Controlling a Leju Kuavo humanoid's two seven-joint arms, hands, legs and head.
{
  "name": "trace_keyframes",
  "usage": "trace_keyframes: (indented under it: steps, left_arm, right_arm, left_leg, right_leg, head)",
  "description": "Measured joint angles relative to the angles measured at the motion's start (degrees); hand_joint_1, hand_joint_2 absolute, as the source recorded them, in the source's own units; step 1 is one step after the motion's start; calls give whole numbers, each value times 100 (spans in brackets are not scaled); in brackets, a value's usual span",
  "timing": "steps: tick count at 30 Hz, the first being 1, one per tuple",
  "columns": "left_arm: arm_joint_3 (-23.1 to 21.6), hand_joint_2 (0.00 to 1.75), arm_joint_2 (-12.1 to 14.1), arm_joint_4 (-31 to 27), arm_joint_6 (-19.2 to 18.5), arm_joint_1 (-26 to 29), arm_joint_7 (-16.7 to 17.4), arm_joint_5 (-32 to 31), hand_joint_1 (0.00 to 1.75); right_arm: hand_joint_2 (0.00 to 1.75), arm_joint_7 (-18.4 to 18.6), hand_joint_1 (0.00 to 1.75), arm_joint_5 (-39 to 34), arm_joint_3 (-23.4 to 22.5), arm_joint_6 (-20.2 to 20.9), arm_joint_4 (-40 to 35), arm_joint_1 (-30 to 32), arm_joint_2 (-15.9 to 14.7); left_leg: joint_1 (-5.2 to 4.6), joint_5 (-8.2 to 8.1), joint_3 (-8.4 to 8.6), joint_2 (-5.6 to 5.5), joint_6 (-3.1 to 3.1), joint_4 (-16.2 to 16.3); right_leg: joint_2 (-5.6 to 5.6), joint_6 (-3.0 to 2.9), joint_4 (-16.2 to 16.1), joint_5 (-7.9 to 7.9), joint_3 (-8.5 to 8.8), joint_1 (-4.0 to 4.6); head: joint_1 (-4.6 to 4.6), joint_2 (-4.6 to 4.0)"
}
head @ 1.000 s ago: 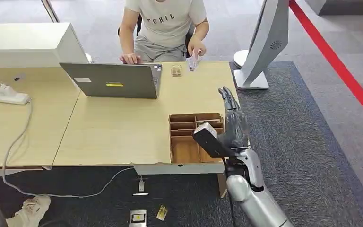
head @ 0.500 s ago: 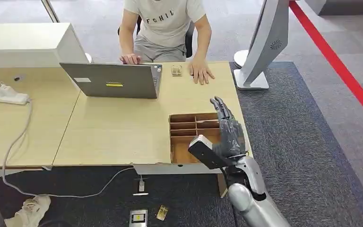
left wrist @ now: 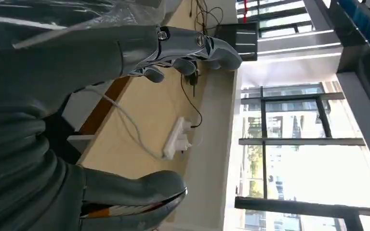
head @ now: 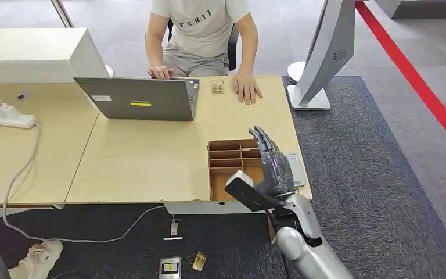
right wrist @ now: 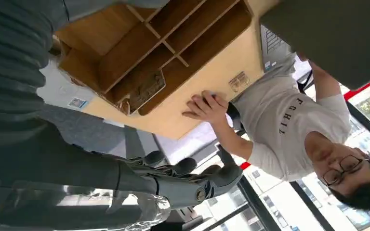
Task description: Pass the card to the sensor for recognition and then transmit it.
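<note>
My right hand point(head: 272, 167) hovers over the near right part of a wooden divided tray point(head: 225, 181), fingers stretched forward and apart, holding nothing. In the right wrist view its fingers point(right wrist: 183, 179) are spread in the air, with the tray point(right wrist: 125, 53) beyond them. A flat white pad point(head: 296, 165) with a printed code point(right wrist: 76, 102) lies at the table's right edge beside the tray. The seated person's hand point(head: 247, 90) rests flat on the table at the far side; I cannot make out the card. My left hand point(left wrist: 125, 53) hangs by the table's left end, fingers apart and empty.
A grey laptop point(head: 142, 99) stands open in front of the person. A small clear object point(head: 216, 87) lies beside it. A white power strip point(head: 6, 116) with its cable lies at the left. A white floor stand point(head: 325, 52) rises off the table's far right corner.
My right hand has drawn back toward me and come down over the tray. The person, who held the card up a second ago, has laid that hand flat on the table.
</note>
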Motion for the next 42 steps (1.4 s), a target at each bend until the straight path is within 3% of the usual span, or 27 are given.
trace_keyframes:
  steps: [11, 19, 34, 35, 36, 37, 39, 42]
  left_arm:
    - [-90, 175, 0, 0, 0, 3, 0, -297, 0]
    - [-39, 175, 0, 2, 0, 0, 0, 162, 0]
    - [-33, 175, 0, 68, 0, 30, 0, -24, 0]
    - [-33, 175, 0, 77, 0, 33, 0, -48, 0]
    - [-33, 175, 0, 90, 0, 37, 0, -74, 0]
    - [-35, 175, 0, 107, 0, 44, 0, -96, 0]
    - [-35, 175, 0, 125, 0, 51, 0, -126, 0]
    - [-37, 175, 0, 153, 0, 57, 0, -144, 0]
  right_arm:
    - [175, 72, 0, -74, 11, -212, 920, -349, 114]
    - [175, 184, 0, 61, 13, -518, 1657, -635, 162]
    - [175, 254, 2, 217, 13, -678, 2455, -1107, 245]
    - [175, 254, 30, 223, 13, -680, 2494, -1132, 258]
    - [175, 251, 155, 227, 13, -680, 2538, -1154, 269]
    - [175, 251, 155, 236, 13, -680, 2577, -1175, 284]
    - [175, 251, 175, 243, 13, -680, 2646, -1202, 304]
    - [175, 251, 175, 264, 13, -680, 2743, -1237, 330]
  left_leg:
    - [0, 0, 0, 0, 0, 0]
    - [0, 0, -2, -1, 0, 0]
    - [0, 0, -1, 0, 0, 0]
    - [0, 0, -1, 0, 0, 0]
    - [0, 0, -2, 0, 0, 0]
    - [0, 0, -1, 0, 0, 0]
    - [0, 0, -1, 0, 0, 0]
    - [0, 0, -1, 0, 0, 0]
  right_leg:
    - [0, 0, 0, 0, -1, 0]
    - [0, 0, 0, 0, -1, 0]
    - [0, 0, 0, 0, -3, 0]
    - [0, 0, 0, 0, -3, 0]
    - [0, 0, 0, 0, -3, 0]
    - [0, 0, 0, 0, -3, 0]
    - [0, 0, 0, 0, -2, 0]
    - [0, 0, 0, 0, -3, 0]
  head:
    - [0, 0]
    - [0, 0]
    - [-2, 0]
    - [0, 0]
    - [0, 0]
    - [0, 0]
    - [0, 0]
    - [0, 0]
